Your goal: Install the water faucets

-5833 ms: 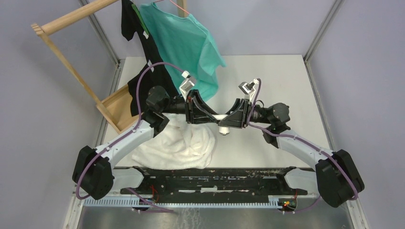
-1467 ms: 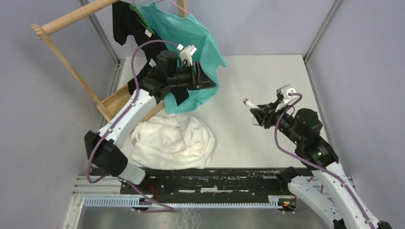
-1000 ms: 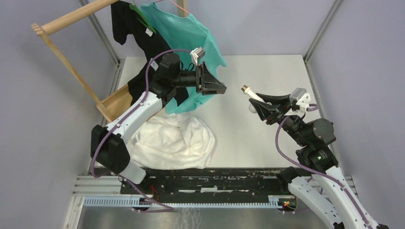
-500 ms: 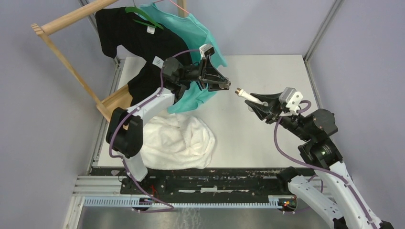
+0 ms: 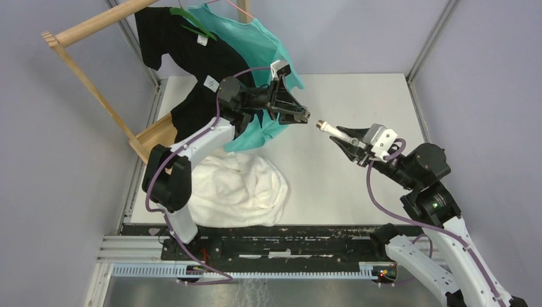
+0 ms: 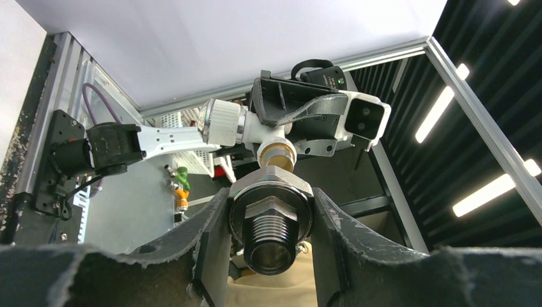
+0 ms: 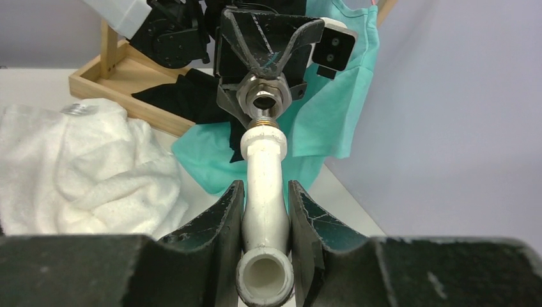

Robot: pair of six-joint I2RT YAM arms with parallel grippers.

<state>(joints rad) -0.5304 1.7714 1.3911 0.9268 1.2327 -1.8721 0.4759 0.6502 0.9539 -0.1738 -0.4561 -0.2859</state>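
Observation:
My left gripper (image 5: 299,116) is shut on the round silver threaded fitting (image 5: 306,119), held in the air over the table's back middle. In the left wrist view the fitting (image 6: 271,214) sits between the fingers, threads toward the camera. My right gripper (image 5: 351,141) is shut on the white plastic spout (image 5: 335,131), pointing its brass tip (image 5: 320,124) at the fitting. A small gap shows between tip and fitting in the top view. In the right wrist view the spout (image 7: 265,185) lines up with the fitting's (image 7: 263,96) opening. The blue dot is hidden.
A white towel (image 5: 236,188) lies at the table's front left, with a small flat tag on it. A teal shirt (image 5: 255,45) and a black shirt (image 5: 185,51) hang from a wooden rack (image 5: 96,89) behind the left arm.
Both grippers have risen and moved apart in the air. The spout's brass tip now points at the fitting from a short distance. The black shirt has shifted on the rack.

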